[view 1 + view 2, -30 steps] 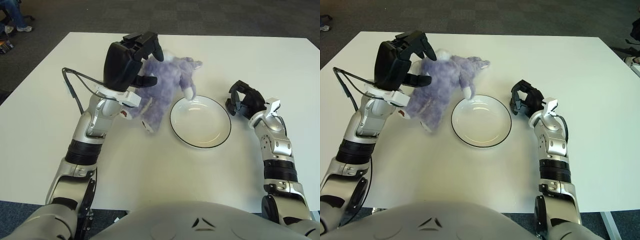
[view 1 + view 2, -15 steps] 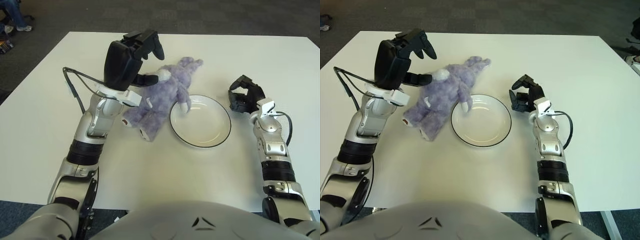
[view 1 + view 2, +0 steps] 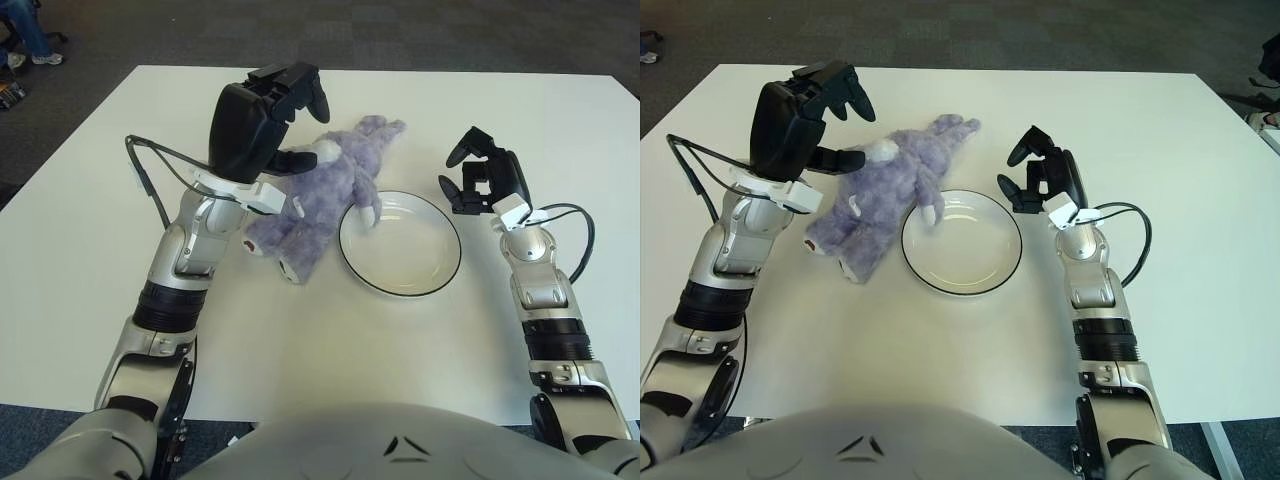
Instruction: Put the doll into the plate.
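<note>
A purple plush doll (image 3: 320, 195) lies on the white table, just left of a white plate with a dark rim (image 3: 440, 275). One paw rests on the plate's left rim. My left hand (image 3: 265, 120) hovers over the doll's left side with fingers nearly closed, holding nothing. My right hand (image 3: 482, 180) is raised just right of the plate, fingers nearly closed and empty. The inside of the plate holds nothing but the paw tip.
The white table (image 3: 330, 350) has a dark carpeted floor beyond its far edge. A black cable (image 3: 150, 170) loops from my left forearm. A person's legs (image 3: 25, 30) show at the far left corner.
My left hand let go of the doll, which dropped onto the table with a paw on the plate rim. My right hand rose, turned and moved toward the plate.
</note>
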`<move>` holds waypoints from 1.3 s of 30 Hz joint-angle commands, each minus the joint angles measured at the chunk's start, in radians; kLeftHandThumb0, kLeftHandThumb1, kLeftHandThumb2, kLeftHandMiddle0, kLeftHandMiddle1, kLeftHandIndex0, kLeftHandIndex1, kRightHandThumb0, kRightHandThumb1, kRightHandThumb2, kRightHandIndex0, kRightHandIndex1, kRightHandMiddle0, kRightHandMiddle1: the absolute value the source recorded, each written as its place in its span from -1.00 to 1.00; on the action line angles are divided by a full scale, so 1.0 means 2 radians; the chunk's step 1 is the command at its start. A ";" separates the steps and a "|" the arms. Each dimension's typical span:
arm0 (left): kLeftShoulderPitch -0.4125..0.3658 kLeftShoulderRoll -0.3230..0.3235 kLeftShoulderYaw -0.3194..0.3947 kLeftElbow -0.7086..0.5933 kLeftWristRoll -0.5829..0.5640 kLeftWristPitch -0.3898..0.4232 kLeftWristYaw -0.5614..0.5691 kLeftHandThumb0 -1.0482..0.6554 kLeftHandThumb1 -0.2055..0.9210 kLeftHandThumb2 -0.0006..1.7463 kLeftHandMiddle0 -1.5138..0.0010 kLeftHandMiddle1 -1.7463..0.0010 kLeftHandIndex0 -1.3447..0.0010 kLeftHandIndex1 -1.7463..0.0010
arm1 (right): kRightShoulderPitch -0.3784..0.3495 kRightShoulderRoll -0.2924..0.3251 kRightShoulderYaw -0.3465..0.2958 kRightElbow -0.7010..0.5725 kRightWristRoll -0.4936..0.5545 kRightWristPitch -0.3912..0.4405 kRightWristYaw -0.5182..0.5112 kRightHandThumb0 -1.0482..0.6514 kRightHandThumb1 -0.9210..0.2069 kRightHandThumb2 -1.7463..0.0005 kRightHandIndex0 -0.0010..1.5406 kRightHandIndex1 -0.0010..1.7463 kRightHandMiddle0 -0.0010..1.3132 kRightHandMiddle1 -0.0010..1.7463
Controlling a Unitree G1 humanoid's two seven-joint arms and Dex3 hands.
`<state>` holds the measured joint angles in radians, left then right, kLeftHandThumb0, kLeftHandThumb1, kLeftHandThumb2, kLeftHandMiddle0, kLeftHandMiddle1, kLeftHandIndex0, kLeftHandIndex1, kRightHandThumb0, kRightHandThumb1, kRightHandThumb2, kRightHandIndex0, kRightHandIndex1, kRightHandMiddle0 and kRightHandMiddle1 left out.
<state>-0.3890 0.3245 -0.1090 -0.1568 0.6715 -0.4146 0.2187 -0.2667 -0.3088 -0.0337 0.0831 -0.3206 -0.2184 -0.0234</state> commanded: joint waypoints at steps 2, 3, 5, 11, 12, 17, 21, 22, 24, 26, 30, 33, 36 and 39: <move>0.002 0.001 -0.002 -0.002 0.005 0.003 -0.003 0.23 -0.60 0.87 -0.11 -0.93 0.09 -1.00 | -0.028 -0.013 0.011 0.005 -0.026 -0.007 -0.009 -0.25 -0.38 -0.09 0.58 1.00 -0.33 0.95; 0.002 0.001 -0.002 -0.001 0.005 0.002 -0.003 0.23 -0.60 0.88 -0.11 -0.93 0.09 -1.00 | -0.030 -0.015 0.012 0.006 -0.029 -0.009 -0.011 -0.24 -0.41 -0.05 0.59 1.00 -0.34 0.94; 0.001 0.001 -0.002 -0.001 0.006 0.001 -0.002 0.23 -0.60 0.87 -0.11 -0.93 0.08 -1.00 | -0.034 -0.017 0.016 0.010 -0.034 -0.013 -0.013 -0.24 -0.44 -0.02 0.61 1.00 -0.34 0.93; 0.002 0.000 -0.004 -0.002 0.008 0.000 -0.001 0.23 -0.60 0.87 -0.11 -0.92 0.07 -1.00 | -0.055 -0.026 0.028 0.022 -0.046 -0.024 -0.010 -0.23 -0.54 0.11 0.65 1.00 -0.34 0.87; 0.003 0.000 -0.005 -0.003 0.008 0.000 -0.001 0.23 -0.60 0.87 -0.11 -0.91 0.07 -1.00 | -0.059 -0.028 0.031 0.023 -0.048 -0.025 -0.009 -0.22 -0.58 0.16 0.66 1.00 -0.34 0.85; 0.005 -0.002 -0.006 -0.002 0.006 -0.002 0.001 0.23 -0.60 0.87 -0.12 -0.89 0.06 -1.00 | -0.089 -0.041 0.052 0.020 -0.075 -0.022 0.004 -0.29 -0.35 0.13 0.67 1.00 -0.65 0.75; 0.007 -0.005 -0.006 -0.003 0.004 -0.003 0.002 0.23 -0.60 0.86 -0.13 -0.87 0.06 -1.00 | -0.097 -0.050 0.058 0.031 -0.077 -0.031 0.011 -0.37 -0.02 -0.05 0.65 1.00 -0.93 0.55; 0.007 -0.006 -0.006 -0.003 0.004 -0.002 0.002 0.23 -0.60 0.86 -0.13 -0.87 0.07 -1.00 | -0.099 -0.052 0.059 0.033 -0.077 -0.033 0.013 -0.37 0.00 -0.06 0.65 1.00 -0.94 0.52; 0.009 -0.008 -0.006 -0.004 0.002 0.000 0.000 0.23 -0.60 0.85 -0.14 -0.85 0.07 -1.00 | -0.108 -0.057 0.063 0.046 -0.079 -0.039 0.015 -0.39 0.04 -0.08 0.63 1.00 -0.98 0.44; 0.010 -0.010 -0.006 -0.004 0.003 0.005 -0.002 0.23 -0.60 0.85 -0.15 -0.84 0.07 -1.00 | -0.114 -0.063 0.067 0.055 -0.083 -0.045 0.015 -0.39 0.04 -0.08 0.62 1.00 -0.99 0.39; 0.015 -0.012 -0.005 -0.011 0.003 0.016 -0.009 0.23 -0.59 0.84 -0.14 -0.84 0.07 -1.00 | -0.123 -0.071 0.073 0.065 -0.092 -0.053 0.011 -0.42 0.01 -0.06 0.60 1.00 -1.00 0.31; 0.019 -0.009 -0.003 -0.017 -0.003 0.027 -0.021 0.23 -0.59 0.84 -0.12 -0.86 0.07 -1.00 | -0.127 -0.074 0.074 0.070 -0.094 -0.055 0.010 -0.43 -0.01 -0.05 0.59 1.00 -1.00 0.27; 0.022 -0.004 0.001 -0.021 -0.013 0.039 -0.040 0.23 -0.52 0.81 -0.06 -0.94 0.10 -0.95 | -0.129 -0.076 0.074 0.072 -0.095 -0.056 0.009 -0.44 -0.03 -0.04 0.60 1.00 -1.00 0.25; 0.024 0.019 0.011 -0.022 -0.038 0.057 -0.086 0.22 -0.31 0.61 0.05 -0.98 0.10 -0.77 | -0.126 -0.079 0.071 0.068 -0.091 -0.058 0.010 -0.45 -0.05 -0.03 0.61 1.00 -1.00 0.23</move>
<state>-0.3516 0.3151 -0.1152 -0.1969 0.6331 -0.3352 0.1215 -0.5001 -0.4481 0.1109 0.2200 -0.4993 -0.3213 -0.0018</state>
